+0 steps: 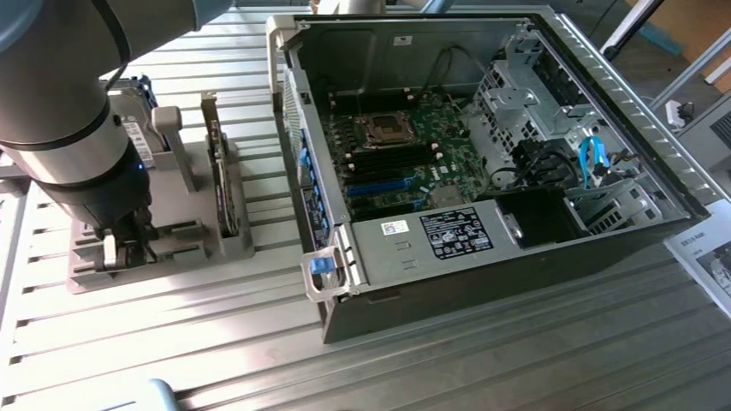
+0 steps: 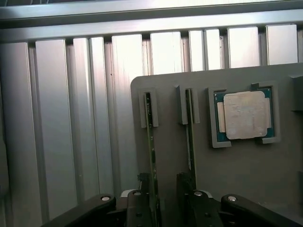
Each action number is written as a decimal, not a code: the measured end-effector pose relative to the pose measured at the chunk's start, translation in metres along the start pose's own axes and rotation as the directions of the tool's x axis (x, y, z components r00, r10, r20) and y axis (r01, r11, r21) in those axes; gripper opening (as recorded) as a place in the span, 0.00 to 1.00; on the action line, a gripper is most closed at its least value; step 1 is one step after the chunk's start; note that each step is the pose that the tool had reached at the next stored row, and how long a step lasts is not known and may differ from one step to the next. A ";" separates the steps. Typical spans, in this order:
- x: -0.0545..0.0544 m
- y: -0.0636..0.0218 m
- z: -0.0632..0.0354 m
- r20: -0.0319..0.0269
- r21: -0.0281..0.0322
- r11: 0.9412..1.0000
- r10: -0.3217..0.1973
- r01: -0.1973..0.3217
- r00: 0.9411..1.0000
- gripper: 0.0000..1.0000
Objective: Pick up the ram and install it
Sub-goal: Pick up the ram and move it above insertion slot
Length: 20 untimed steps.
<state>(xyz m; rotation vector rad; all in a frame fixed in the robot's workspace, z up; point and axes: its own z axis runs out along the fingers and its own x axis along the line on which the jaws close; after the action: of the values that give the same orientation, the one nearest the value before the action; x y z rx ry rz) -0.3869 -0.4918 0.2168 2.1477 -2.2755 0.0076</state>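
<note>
On the slatted metal table (image 1: 457, 360), toward the exterior view's left, the arm (image 1: 68, 103) reaches down so that its gripper (image 1: 123, 253) sits low over a grey holder (image 1: 188, 248). A larger card (image 1: 228, 193) stands upright in that holder, just beside the gripper. To the exterior view's right lies an open computer case (image 1: 639, 128) with its green motherboard (image 1: 446, 120) exposed, the processor socket (image 1: 383, 130) near the board's middle and a labelled power supply (image 1: 440, 240) along the near wall. Up close, the wrist view gives what the wider look cannot resolve. Two ram sticks stand on edge in narrow slots of the holder: the first ram stick (image 2: 150, 137) farther from a square processor chip (image 2: 244, 115) that lies flat in its own recess, the second ram stick (image 2: 190, 137) just beside that recess. The fingers (image 2: 142, 205) are only part open, with the holder showing in the gap between them. Each stick runs down toward one finger, and whether either finger touches a stick cannot be told. Both sticks sit in the holder, well apart from the case.
</note>
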 end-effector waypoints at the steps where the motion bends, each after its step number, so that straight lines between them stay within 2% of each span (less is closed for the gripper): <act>1: 0.001 0.0001 0.0000 0.000 0.000 1.000 0.000 0.000 1.000 0.36; 20: 0.003 0.0008 0.0103 0.000 0.000 1.000 -0.001 0.001 1.000 0.36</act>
<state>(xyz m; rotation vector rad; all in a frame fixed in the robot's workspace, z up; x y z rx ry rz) -0.3879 -0.4952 0.2066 2.1485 -2.2743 0.0082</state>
